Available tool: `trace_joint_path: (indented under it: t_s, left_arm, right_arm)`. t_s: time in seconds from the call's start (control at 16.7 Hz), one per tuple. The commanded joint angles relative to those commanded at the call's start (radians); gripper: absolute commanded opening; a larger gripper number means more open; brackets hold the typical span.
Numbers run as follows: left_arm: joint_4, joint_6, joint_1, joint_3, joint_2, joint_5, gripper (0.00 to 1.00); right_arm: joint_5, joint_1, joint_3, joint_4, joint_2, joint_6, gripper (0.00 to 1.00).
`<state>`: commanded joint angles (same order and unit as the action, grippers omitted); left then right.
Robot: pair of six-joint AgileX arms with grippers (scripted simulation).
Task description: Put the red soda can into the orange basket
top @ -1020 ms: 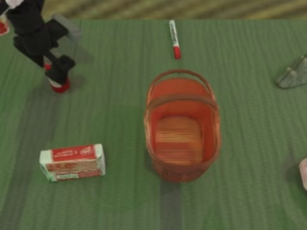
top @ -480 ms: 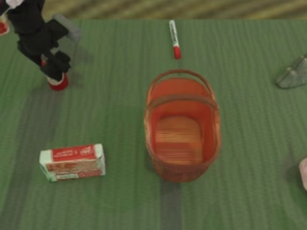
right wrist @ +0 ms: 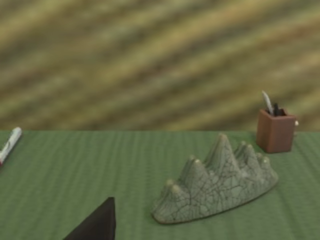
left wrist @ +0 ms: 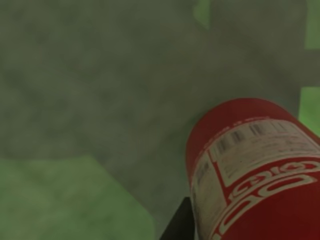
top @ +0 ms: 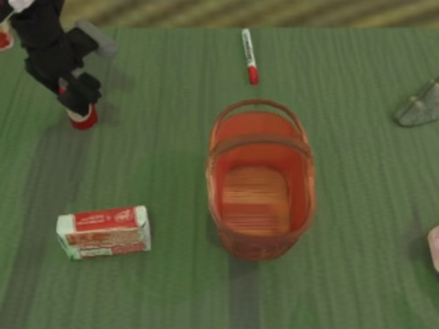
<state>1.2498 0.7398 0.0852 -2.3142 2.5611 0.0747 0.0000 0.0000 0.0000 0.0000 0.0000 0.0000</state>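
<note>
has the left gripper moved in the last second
Yes. In the top view the left gripper, holding the red soda can, shifted slightly toward the table's far left corner, away from the red-and-white box.

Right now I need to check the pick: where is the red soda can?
The red soda can is at the top view's far left, held in the left gripper, well left of the orange basket.

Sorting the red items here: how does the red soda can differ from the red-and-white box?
The red soda can is a small cylinder; the red-and-white box is a bigger rectangular block. The can is held in the left gripper at the table's far left; the box lies nearer the front, with nothing touching it. Both carry red and white printing and sit left of the orange basket.
</note>
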Motion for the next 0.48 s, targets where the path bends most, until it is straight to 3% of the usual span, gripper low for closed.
trace_joint_path:
  t_s: [0.24, 0.48]
  left_arm:
    - [-0.030, -0.011, 0.003, 0.021, -0.005, 0.021, 0.00]
    - [-0.218, -0.082, 0.032, 0.139, -0.044, 0.145, 0.00]
  right_arm:
    - [0.000, 0.000, 0.000, 0.000, 0.000, 0.000, 1.00]
    - [0.000, 0.000, 0.000, 0.000, 0.000, 0.000, 1.00]
